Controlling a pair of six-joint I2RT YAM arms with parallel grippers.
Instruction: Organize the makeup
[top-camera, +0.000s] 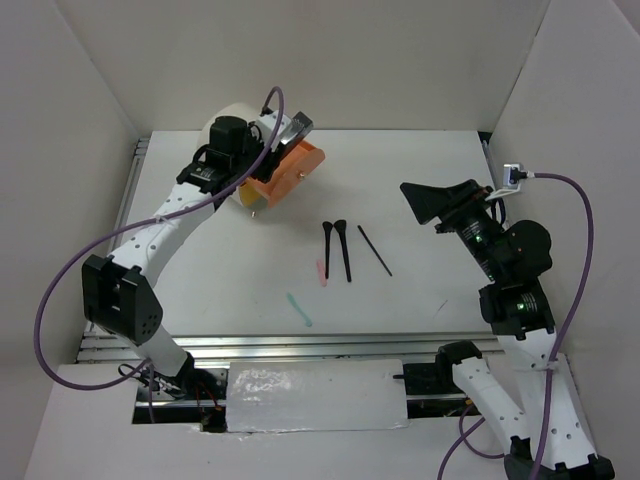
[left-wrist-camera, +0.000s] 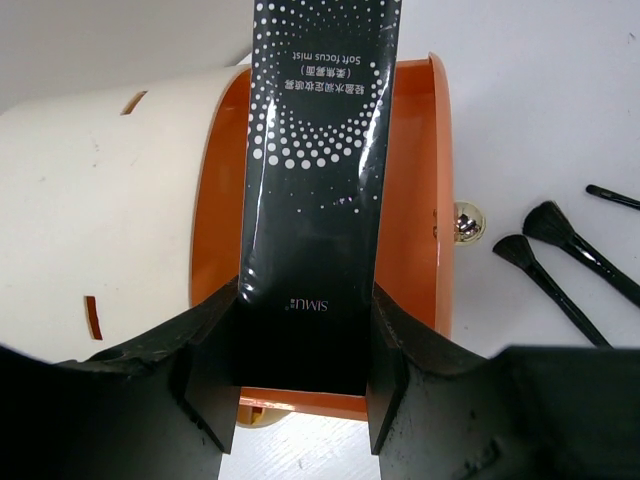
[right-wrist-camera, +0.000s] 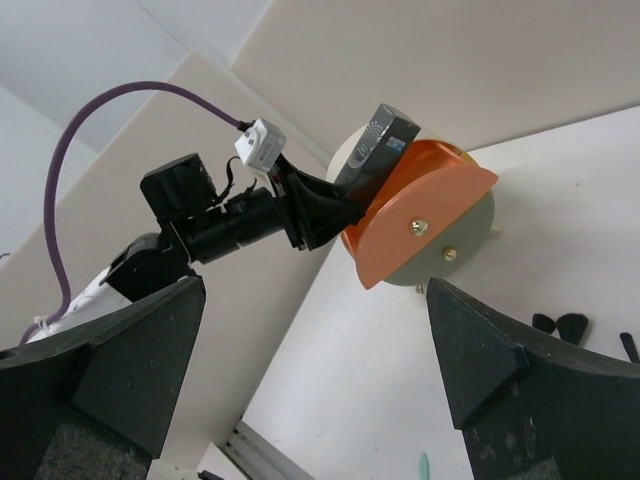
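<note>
This is a robotics lab work cell. A plain white table (top-camera: 430, 190) is boxed in on three sides by bare white panel walls (top-camera: 330, 60), like a purpose-built enclosure. Slotted aluminium rails (top-camera: 330, 345) of the kind used for test rigs run along the table's near edge. Two white-and-black robot arms are bolted there, the left arm (top-camera: 160, 235) and the right arm (top-camera: 520, 300). Exposed purple cables (top-camera: 42, 300) loop from them. A small white connector box (top-camera: 514, 176) sits at the right wrist, and a film-wrapped white block (top-camera: 315, 397) lies between the bases.
</note>
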